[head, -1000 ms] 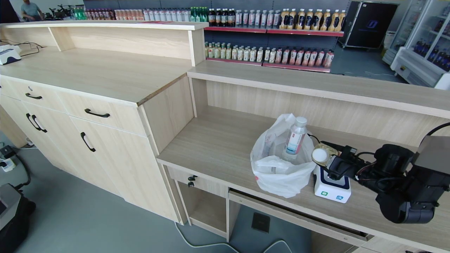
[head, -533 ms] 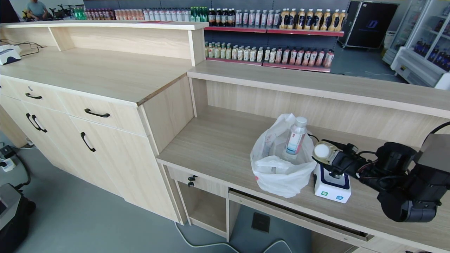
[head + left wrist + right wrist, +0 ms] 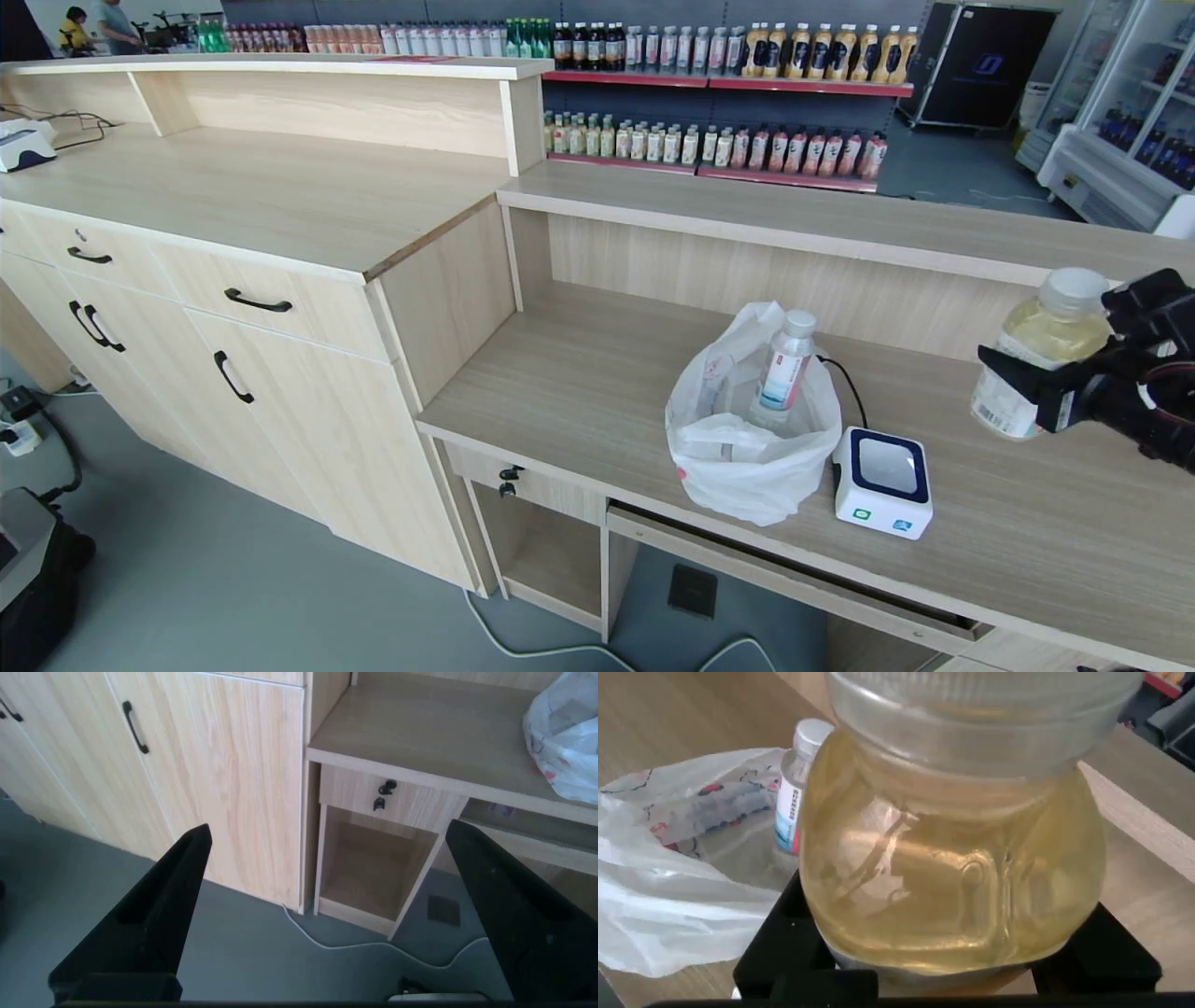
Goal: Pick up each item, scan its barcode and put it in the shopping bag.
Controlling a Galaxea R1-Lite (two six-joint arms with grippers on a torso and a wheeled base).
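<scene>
My right pincer (image 3: 1044, 397) (image 3: 952, 985) is clenched around a clear plastic bottle of pale yellow drink (image 3: 1046, 338) (image 3: 952, 877). Its black fingers (image 3: 1013, 366) press the labelled lower half, and the wide whitish cap points up. I hold the bottle roughly upright in the air above the light wooden counter (image 3: 597, 373), near the raised back ledge and well apart from everything else. To my left of it, a white box-shaped scanner with a dark-framed window (image 3: 882, 481) rests on the counter, with a black cable (image 3: 845, 378) running off behind it. Just beside the scanner, and touching it, a white plastic shopping bag (image 3: 738, 457) (image 3: 663, 915) sits open. A small clear bottle with a white cap and a red and blue label (image 3: 784, 369) (image 3: 792, 798) stands upright inside the bag. My left pincer (image 3: 318, 924) is released and holds nothing. Its two dark fingers (image 3: 131, 924) are spread wide, high over the grey floor (image 3: 234, 943) in front of the pale wooden cupboard (image 3: 234, 775).
</scene>
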